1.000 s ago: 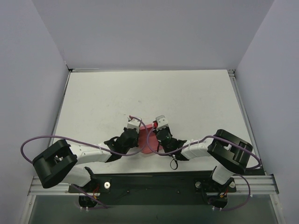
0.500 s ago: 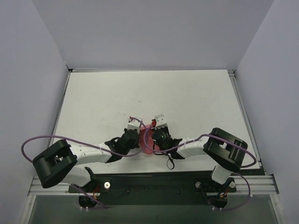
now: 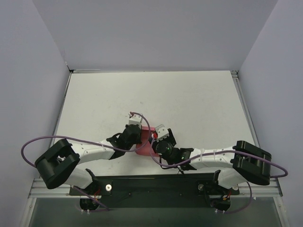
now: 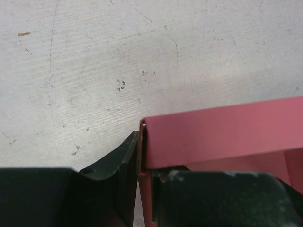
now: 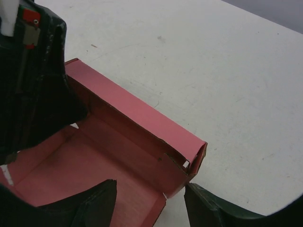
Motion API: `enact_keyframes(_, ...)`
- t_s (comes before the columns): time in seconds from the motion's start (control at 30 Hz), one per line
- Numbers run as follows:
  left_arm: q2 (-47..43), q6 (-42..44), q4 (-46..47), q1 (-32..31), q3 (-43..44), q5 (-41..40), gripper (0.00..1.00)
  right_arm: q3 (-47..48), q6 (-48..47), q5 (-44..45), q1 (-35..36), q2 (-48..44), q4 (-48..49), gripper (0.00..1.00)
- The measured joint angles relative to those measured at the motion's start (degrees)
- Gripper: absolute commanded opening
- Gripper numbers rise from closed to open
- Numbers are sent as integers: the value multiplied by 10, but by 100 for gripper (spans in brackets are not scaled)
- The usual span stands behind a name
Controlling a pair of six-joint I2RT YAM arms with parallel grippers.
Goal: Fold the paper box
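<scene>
The pink-red paper box (image 3: 142,150) lies on the white table between my two grippers, near the front edge. Its floor is flat and its far long wall stands folded up (image 5: 142,118). My left gripper (image 3: 137,138) is shut on the box's left end wall (image 4: 144,156); the thin card is pinched between its black fingers (image 4: 113,165). My right gripper (image 3: 153,142) is open over the box's right end. Its jaws (image 5: 149,196) straddle the corner of the box (image 5: 191,163), one finger above the floor and one outside above the table. The left gripper's body (image 5: 33,80) shows at the box's far end.
The white table (image 3: 189,99) is scuffed and bare behind the box. Grey walls enclose it on the left, right and back. A black rail with the arm bases (image 3: 156,184) runs along the near edge. Purple cables loop from both arms.
The right arm has stretched out flat, and its elbow has dropped to the right. Its gripper has shifted nearer over the box. The left gripper has moved slightly back, still holding the box.
</scene>
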Motion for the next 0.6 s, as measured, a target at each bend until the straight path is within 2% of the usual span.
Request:
enact_keyframes(0.17,8,9,-2,12,4,9,34,-26,40,-21,8,-69,-51,68)
enact_keyframes(0.27,9,15,-3,16,4,14,46,-40,58,-31,7,-110,-80,70)
enact_keyframes(0.3,9,18,-3,17,4,17,54,-41,62,-35,4,-120,-89,70)
enact_keyframes(0.33,9,20,-3,17,4,19,58,-41,68,-43,-1,-130,-97,70)
enact_keyframes(0.5,3,33,-4,18,4,41,76,-41,96,-102,-65,-161,-130,69)
enact_keyframes(0.6,-15,40,-5,18,3,55,81,-41,104,-126,-97,-168,-142,69)
